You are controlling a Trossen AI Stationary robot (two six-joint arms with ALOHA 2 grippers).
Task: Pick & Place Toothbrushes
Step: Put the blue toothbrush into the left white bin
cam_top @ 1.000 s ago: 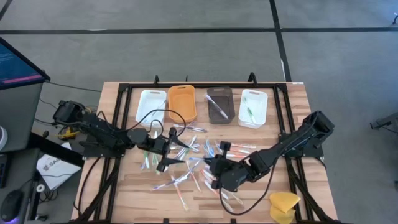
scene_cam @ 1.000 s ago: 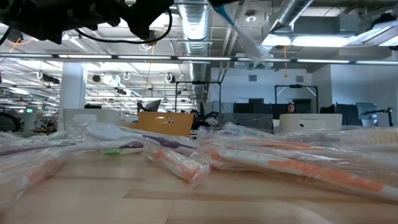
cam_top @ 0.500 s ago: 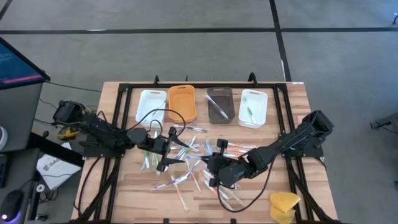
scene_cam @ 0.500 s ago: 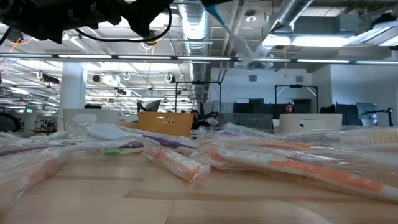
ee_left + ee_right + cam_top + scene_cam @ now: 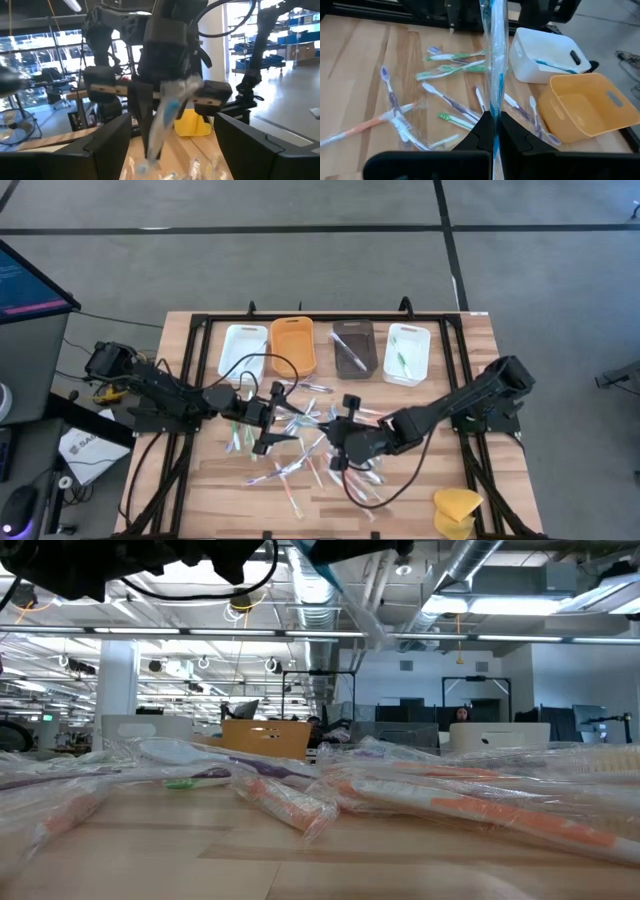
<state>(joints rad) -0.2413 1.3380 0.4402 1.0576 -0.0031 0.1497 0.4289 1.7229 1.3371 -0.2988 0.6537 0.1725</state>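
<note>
Many wrapped toothbrushes with blue, green, pink and clear handles lie scattered on the middle of the wooden table; they also show close up in the low view. My right gripper hovers over the right part of that pile, shut on one blue toothbrush in a clear wrapper. My left gripper waits open over the left part of the pile, facing the right one. In the left wrist view the held toothbrush shows between the right arm's fingers. My right gripper pinches the wrapped blue toothbrush between its two fingers, by one end. The fingers come from above, slanting down, and the toothbrush runs on past the fingertips at an angle to their line. It is lifted clear of the pile; its free end points left and up, toward my left gripper.
Four small trays stand in a row at the far edge: white, orange, brown and white. A yellow sponge-like lump lies at the near right corner. Black frame rails run along both table sides.
My right gripper has moved toward the far edge and a little to the left, carrying the blue toothbrush with it over the pile. The left arm has kept still.
</note>
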